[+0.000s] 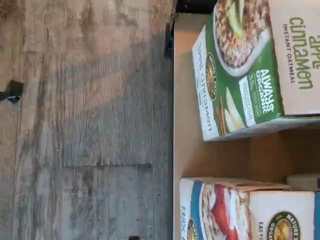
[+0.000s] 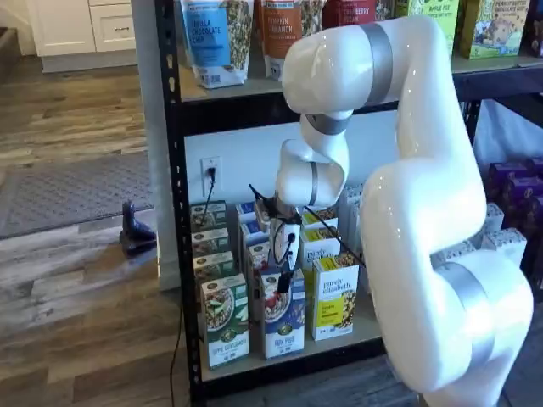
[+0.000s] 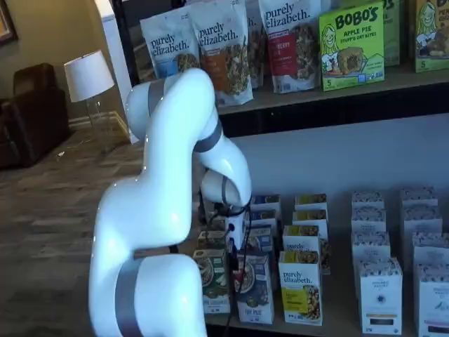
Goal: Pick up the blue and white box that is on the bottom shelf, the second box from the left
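Observation:
The blue and white box [image 2: 284, 327] stands at the front of the bottom shelf [image 2: 361, 336], between a green-and-white carton [image 2: 225, 332] and a yellow-and-white carton [image 2: 335, 298]. It shows in both shelf views [image 3: 254, 289] and in the wrist view [image 1: 235, 210], where the berry bowl picture shows. My gripper [image 2: 285, 278] hangs in front of the box's upper part; its white body and dark fingers show, but no gap can be made out. In a shelf view the gripper [image 3: 237, 242] is partly behind the arm. Nothing is held.
More cartons stand in rows behind the front ones. White boxes [image 3: 381, 295] fill the shelf's right part. Bags [image 3: 221, 45] stand on the higher tier. The wood floor [image 1: 90, 125] lies in front of the shelf's black rail [image 2: 280, 370]. A cable hangs beside the gripper.

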Robot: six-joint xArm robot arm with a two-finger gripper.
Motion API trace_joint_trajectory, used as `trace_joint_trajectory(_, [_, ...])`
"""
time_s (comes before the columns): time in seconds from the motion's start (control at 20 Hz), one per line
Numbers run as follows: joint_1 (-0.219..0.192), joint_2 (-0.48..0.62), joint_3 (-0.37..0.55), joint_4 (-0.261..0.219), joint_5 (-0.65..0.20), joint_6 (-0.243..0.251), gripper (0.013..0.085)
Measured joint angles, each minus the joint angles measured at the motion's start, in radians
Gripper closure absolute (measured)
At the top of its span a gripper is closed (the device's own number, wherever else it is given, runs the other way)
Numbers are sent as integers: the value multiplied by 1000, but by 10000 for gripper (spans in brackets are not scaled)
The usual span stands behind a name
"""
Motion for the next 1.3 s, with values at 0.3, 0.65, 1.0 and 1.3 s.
trace_joint_trajectory(0.3, [-8, 97, -144, -132, 116, 112, 130])
trace_joint_trajectory(0.65, [-12, 143, -180, -49, 56, 36, 130])
trace_joint_trajectory(1.0, [-25, 201, -269, -79, 79, 53, 130])
trace_joint_trajectory(1.3, [-24, 260, -348, -166, 123, 129, 130])
